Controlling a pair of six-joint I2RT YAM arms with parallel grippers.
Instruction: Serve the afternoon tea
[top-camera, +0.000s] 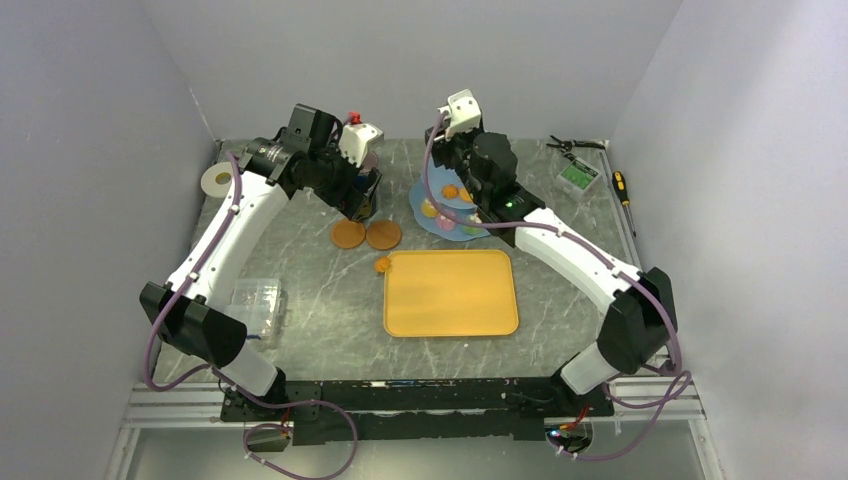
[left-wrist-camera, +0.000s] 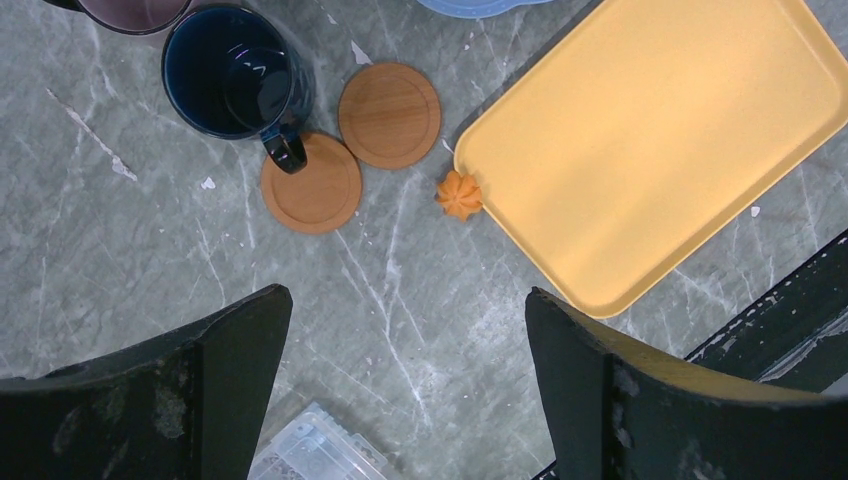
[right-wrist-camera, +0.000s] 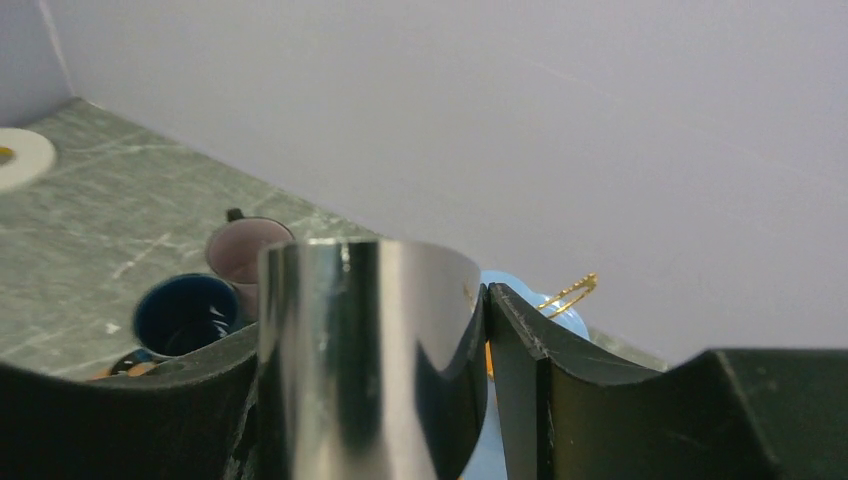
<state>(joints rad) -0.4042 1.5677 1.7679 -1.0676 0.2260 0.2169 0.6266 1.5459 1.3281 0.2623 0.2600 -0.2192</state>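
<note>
Top external and wrist views: light-blue stand (top-camera: 460, 235) already bears treats (top-camera: 430, 208), but one orange biscuit (top-camera: 382, 264) lies beside the yellow tray (top-camera: 450, 292), and the dark-blue mug (left-wrist-camera: 225, 75) and mauve mug (left-wrist-camera: 130, 8) stand off the bare coasters (left-wrist-camera: 388, 113); left gripper (left-wrist-camera: 408, 300) gapes empty, right gripper (right-wrist-camera: 375, 310) brackets a shiny metal piece (right-wrist-camera: 340, 400), grip undeterminable.

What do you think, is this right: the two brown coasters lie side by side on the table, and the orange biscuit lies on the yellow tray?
Not quite. The orange biscuit lies on the table just outside a corner of the yellow tray; the left wrist view shows this. The two brown coasters do lie side by side.
</note>
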